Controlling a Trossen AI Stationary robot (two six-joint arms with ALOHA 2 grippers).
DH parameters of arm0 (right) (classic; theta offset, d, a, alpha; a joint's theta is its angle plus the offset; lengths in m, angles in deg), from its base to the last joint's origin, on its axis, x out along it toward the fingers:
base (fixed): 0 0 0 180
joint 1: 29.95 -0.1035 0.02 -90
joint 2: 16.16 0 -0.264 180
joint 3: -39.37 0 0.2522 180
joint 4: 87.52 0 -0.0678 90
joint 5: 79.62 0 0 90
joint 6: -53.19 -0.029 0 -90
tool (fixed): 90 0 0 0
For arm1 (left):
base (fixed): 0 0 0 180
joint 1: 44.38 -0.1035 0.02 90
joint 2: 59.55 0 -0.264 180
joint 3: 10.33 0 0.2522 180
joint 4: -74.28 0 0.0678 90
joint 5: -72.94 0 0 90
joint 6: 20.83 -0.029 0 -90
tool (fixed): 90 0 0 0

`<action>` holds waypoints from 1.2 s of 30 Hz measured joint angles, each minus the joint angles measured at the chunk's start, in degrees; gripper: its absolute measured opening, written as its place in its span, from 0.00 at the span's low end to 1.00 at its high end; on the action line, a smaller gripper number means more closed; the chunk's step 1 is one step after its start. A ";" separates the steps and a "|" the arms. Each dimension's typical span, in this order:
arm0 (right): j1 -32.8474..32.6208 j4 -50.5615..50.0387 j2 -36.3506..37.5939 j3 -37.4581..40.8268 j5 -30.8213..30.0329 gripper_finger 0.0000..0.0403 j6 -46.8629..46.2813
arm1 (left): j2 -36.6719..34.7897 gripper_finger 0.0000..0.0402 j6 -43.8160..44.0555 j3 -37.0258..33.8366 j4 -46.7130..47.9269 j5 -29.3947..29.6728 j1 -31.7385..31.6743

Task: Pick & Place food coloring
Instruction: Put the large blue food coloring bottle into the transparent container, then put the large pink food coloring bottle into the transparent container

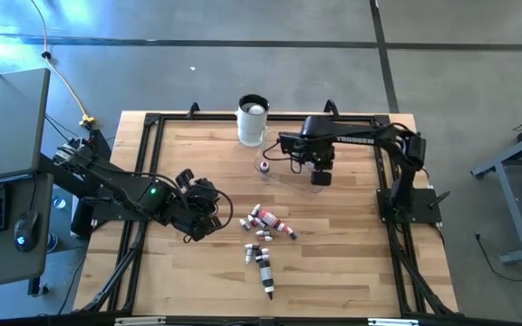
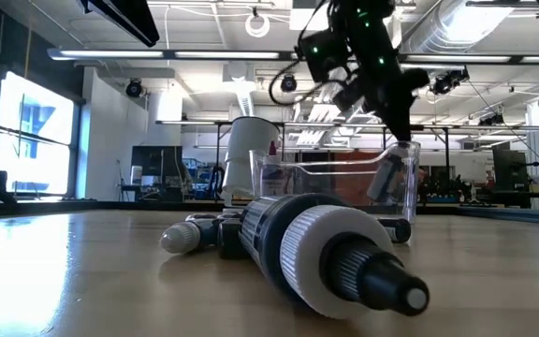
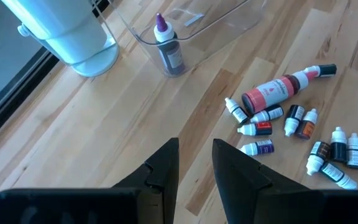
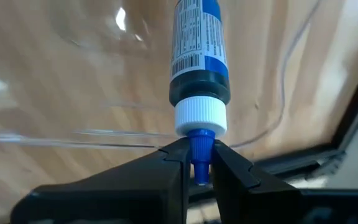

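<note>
The loose bottles (image 1: 263,237) lay scattered mid-table, mostly on their sides, the nearest one pointing its tip toward the near edge. The left gripper (image 3: 195,163) hovered left of them, fingers slightly apart, empty. Farther back, over the clear bowl (image 3: 191,25), the right gripper (image 4: 197,163) pinched a blue bottle (image 4: 199,68) by its tip. Only the right wrist view showed that grip, and the left wrist view showed the purple-tipped bottle (image 3: 167,46) upright in the bowl.

The cup (image 1: 253,119) stands behind the bowl (image 1: 290,169); one bottle (image 3: 168,47) stands in it. The other bottles (image 1: 263,237) lie before it.
</note>
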 joint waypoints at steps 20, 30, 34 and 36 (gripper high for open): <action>2.02 0.01 0.03 4.83 -8.44 0.16 9.34 | 0.00 0.24 0.33 0.00 -0.02 0.07 0.00; 2.02 0.86 0.03 4.83 -11.01 0.17 8.09 | 0.00 0.24 0.33 0.00 0.01 0.11 0.00; 2.02 2.26 0.03 4.83 -11.21 0.17 8.15 | 0.00 0.24 0.33 0.00 0.01 0.13 0.00; 2.02 2.25 0.03 4.83 -11.86 0.17 8.75 | 0.00 0.24 0.34 0.00 0.01 0.13 0.00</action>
